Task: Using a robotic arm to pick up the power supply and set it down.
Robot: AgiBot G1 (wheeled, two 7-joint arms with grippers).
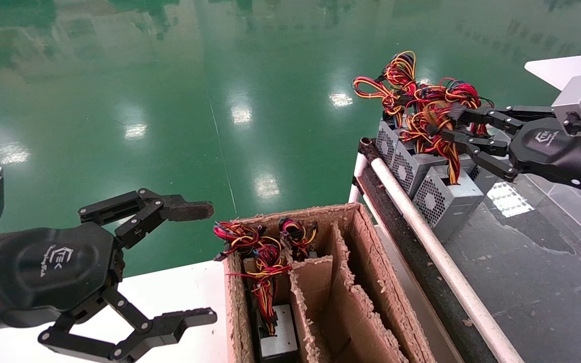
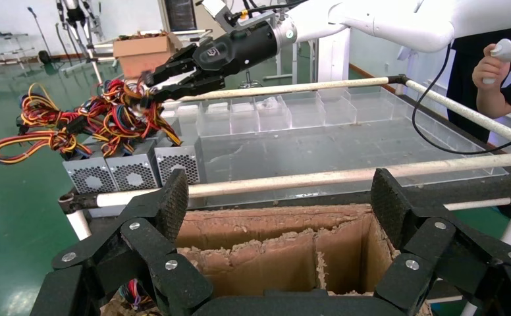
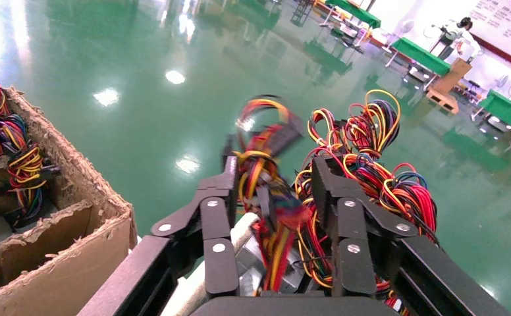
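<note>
Three grey power supplies stand in a row at the edge of the black table (image 1: 522,282). The nearest power supply (image 1: 447,201) (image 2: 177,164) shows its round perforated grille. Its red, yellow and orange wires (image 1: 453,166) run straight up into my right gripper (image 1: 448,124) (image 3: 276,174) (image 2: 149,79), which is opening around that bundle above the box. The box itself rests on the table. My left gripper (image 1: 211,262) (image 2: 280,191) hangs wide open and holds nothing, beside a cardboard box (image 1: 351,222) at the lower left.
Two more grey boxes (image 1: 406,164) with tangled wires (image 1: 401,75) sit behind the nearest one. A white rail (image 1: 421,227) runs along the table edge. The divided cardboard box holds another unit (image 1: 280,343). Clear bins (image 2: 286,112) line the table's far side, where a person (image 2: 503,59) stands.
</note>
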